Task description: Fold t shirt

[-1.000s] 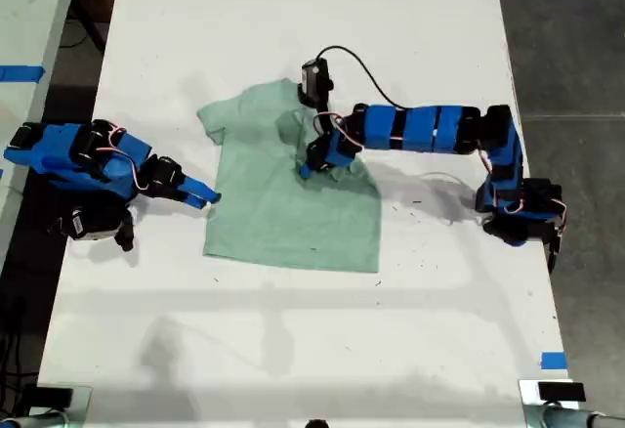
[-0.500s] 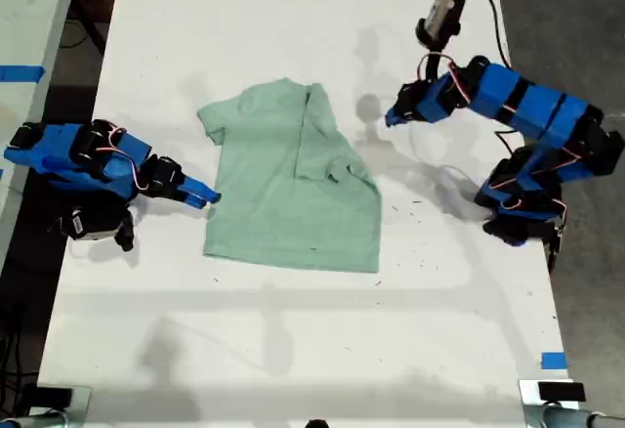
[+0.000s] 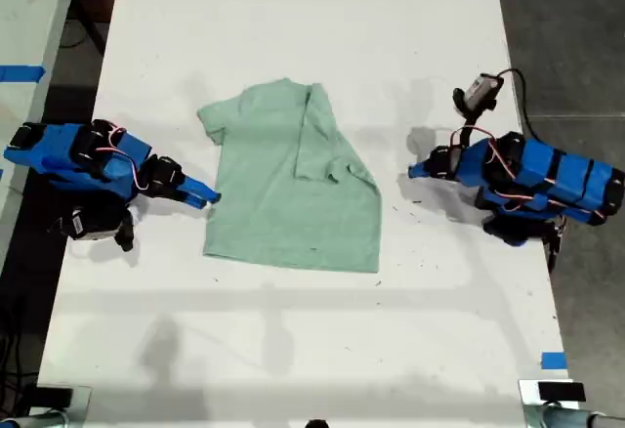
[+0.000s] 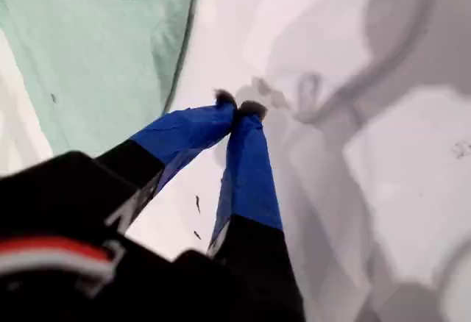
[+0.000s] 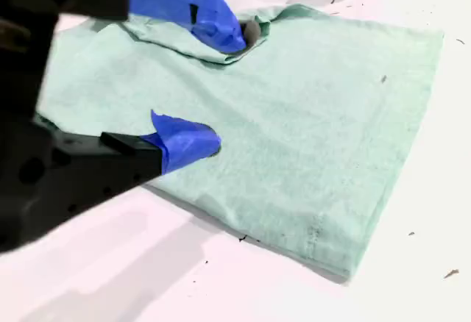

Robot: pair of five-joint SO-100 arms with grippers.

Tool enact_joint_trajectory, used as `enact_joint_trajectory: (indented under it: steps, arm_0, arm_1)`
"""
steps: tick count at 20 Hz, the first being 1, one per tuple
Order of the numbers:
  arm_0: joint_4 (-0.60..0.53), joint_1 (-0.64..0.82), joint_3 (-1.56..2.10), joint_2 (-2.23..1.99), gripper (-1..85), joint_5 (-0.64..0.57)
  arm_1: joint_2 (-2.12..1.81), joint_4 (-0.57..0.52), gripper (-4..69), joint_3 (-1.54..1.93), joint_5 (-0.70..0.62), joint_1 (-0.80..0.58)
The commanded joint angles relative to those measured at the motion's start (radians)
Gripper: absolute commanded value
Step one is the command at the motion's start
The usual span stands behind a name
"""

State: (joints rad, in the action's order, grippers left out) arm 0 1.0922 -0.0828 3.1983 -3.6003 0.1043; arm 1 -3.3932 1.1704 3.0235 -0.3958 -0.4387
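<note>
Shirt: the t shirt (image 3: 293,189) lies flat in the middle of the white table (image 3: 293,350), one sleeve side folded inward over the body, the other sleeve spread toward the exterior view's left.
First gripper: my first gripper (image 4: 239,106) has its tips pressed together on nothing; it hovers over bare table just beside the shirt's edge, at the exterior view's right (image 3: 418,169).
Second gripper: my second gripper (image 5: 221,87) stands wide, empty, at the shirt's edge on the exterior view's left (image 3: 203,193).
</note>
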Motion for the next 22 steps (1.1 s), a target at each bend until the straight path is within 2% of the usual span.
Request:
enact_joint_trajectory:
  steps: [1, 2, 4, 5, 7, 22]
  arm_0:
    - [-0.021, -0.014, 0.009, -0.006, 18.4, 0.006]
    - [-0.021, -0.014, 0.009, -0.006, 18.4, 0.006]
    - [-0.021, -0.014, 0.009, -0.006, 18.4, 0.006]
    - [-0.021, -0.014, 0.009, -0.006, 18.4, 0.006]
    - [-0.021, -0.014, 0.009, -0.006, 18.4, 0.006]
    - [-0.021, -0.014, 0.009, -0.006, 18.4, 0.006]
  arm_1:
    - [-0.117, 0.035, 4.2, 0.072, 0.066, 0.002]
    - [-0.117, 0.083, 6.1, 0.069, 0.123, 0.003]
    - [-0.117, 0.175, 6.6, 0.077, 0.403, -0.014]
    - [-0.115, 0.176, 7.4, 0.077, 0.439, 0.000]
    - [-0.115, 0.176, 8.2, 0.077, 0.337, 0.029]
    - [-0.115, 0.176, 8.8, 0.077, 0.334, 0.018]
